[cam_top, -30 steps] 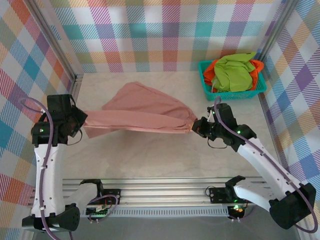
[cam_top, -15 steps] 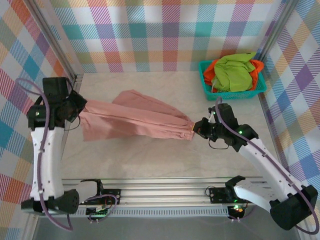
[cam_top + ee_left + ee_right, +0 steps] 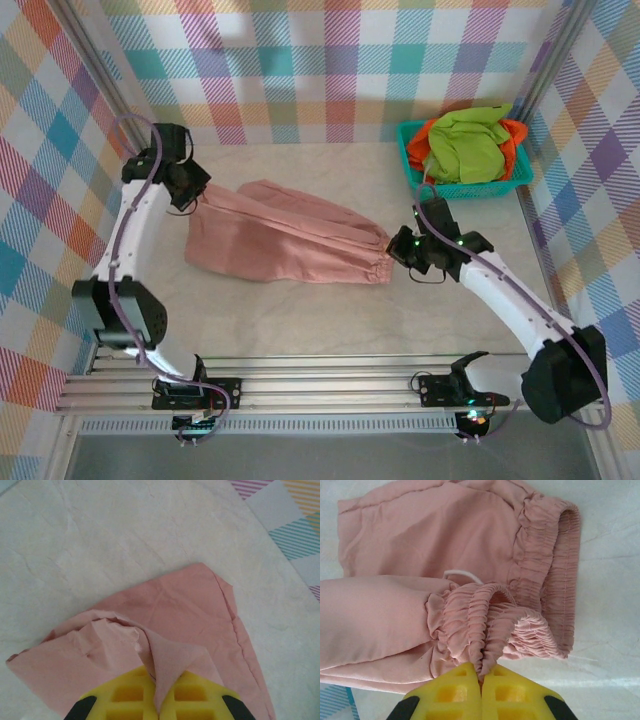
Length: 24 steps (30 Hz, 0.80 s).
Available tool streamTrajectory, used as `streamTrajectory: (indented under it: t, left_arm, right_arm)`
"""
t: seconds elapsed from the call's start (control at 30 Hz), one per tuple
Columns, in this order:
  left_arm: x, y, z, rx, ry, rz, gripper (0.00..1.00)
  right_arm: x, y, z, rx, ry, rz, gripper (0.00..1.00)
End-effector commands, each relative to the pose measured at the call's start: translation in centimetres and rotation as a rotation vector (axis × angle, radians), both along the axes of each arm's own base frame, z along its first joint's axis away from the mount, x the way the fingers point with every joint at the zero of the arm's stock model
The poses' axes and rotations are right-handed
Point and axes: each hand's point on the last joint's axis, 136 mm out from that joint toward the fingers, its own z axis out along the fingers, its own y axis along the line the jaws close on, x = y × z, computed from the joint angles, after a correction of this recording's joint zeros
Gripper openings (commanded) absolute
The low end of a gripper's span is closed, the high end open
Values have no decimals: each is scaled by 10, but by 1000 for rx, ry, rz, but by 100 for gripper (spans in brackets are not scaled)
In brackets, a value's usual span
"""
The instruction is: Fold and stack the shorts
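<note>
**Overhead view.** The pink shorts [image 3: 290, 240] lie across the middle of the table [image 3: 300, 310], stretched between your two arms. Your left gripper [image 3: 193, 190], toward the far left corner, is clenched on the end of the garment opposite the waistband. Your right gripper [image 3: 396, 250], right of centre, is clenched on the gathered waistband end. An upper layer of cloth runs as a diagonal band from one gripper to the other, over a wider layer that rests flat on the table. At the far right, the teal basket [image 3: 470, 187] holds the green shorts [image 3: 470, 140], heaped on top of the orange shorts [image 3: 422, 132] and well apart from the pink pair.

**Left wrist view.** Your left gripper [image 3: 159, 677] has its yellow fingers [image 3: 125, 695] pressed together, with a raised fold of the pink shorts [image 3: 175, 600] pinched between them. Beyond the fold, the cloth lies flat on the pale table [image 3: 125, 525], its corner pointing away from the fingers.

**Right wrist view.** Your right gripper [image 3: 481, 672] is closed on a bunched section of the elastic waistband [image 3: 485, 615] of the pink shorts [image 3: 420, 535]. A short loop of white drawstring [image 3: 462, 575] shows just above the bunch. The other part of the waistband curves round at the right, lying on the table [image 3: 610, 580].
</note>
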Motion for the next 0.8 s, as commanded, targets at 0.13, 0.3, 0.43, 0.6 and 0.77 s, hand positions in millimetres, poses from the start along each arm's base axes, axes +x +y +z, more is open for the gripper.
streamTrajectory:
  t: [0.13, 0.3, 0.43, 0.6, 0.77]
  left_arm:
    - [72, -3, -6, 10, -69, 17, 0]
    - [109, -9, -38, -5, -25, 19, 7]
    - [147, -21, -54, -61, -50, -7, 35]
    - [166, -31, 7, -73, -181, -79, 85]
    - [129, -48, 35, -105, -216, -160, 100]
  right_arm:
    - [42, -3, -2, 26, -6, -48, 0]
    - [71, -16, -17, 61, 31, -100, 14]
    - [103, -39, -17, 96, 41, -174, 41]
    - [119, -58, 19, 159, -32, -202, 78]
    - [106, -14, 48, 222, -109, -30, 90]
